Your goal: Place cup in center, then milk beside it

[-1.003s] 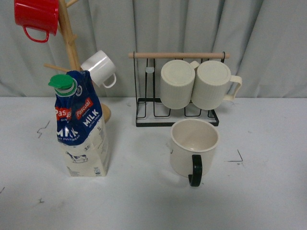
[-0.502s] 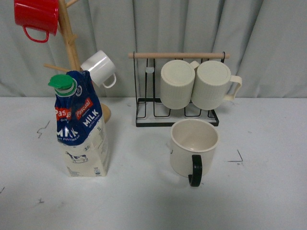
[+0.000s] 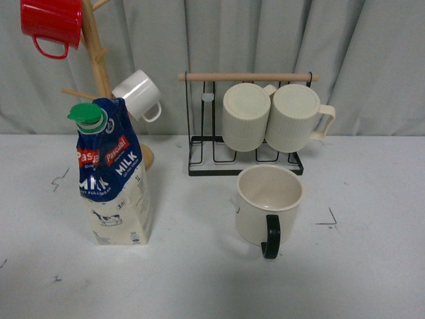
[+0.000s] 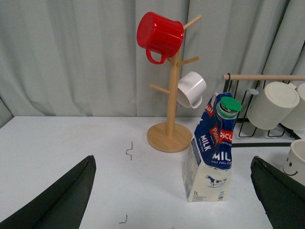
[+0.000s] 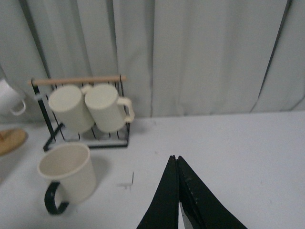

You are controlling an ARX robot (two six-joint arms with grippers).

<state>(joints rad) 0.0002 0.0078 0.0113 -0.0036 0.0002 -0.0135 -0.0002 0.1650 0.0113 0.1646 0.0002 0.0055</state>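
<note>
The cup (image 3: pixel 269 207), wide and cream with a black handle turned to the front, stands upright on the table just before the wire rack; it also shows in the right wrist view (image 5: pixel 66 174), and its smiley face peeks in at the edge of the left wrist view (image 4: pixel 297 161). The milk (image 3: pixel 111 174), a blue and cream carton with a green cap, stands upright at the left, apart from the cup. My left gripper (image 4: pixel 174 191) is open, well back from the milk (image 4: pixel 211 151). My right gripper (image 5: pixel 174 160) is shut on nothing, off to the side of the cup. Neither arm shows in the front view.
A black wire rack (image 3: pixel 247 126) with a wooden bar holds two ribbed cream mugs behind the cup. A wooden mug tree (image 3: pixel 98 70) behind the milk carries a red mug (image 3: pixel 50 23) and a small white mug (image 3: pixel 138 94). Grey curtains close the back.
</note>
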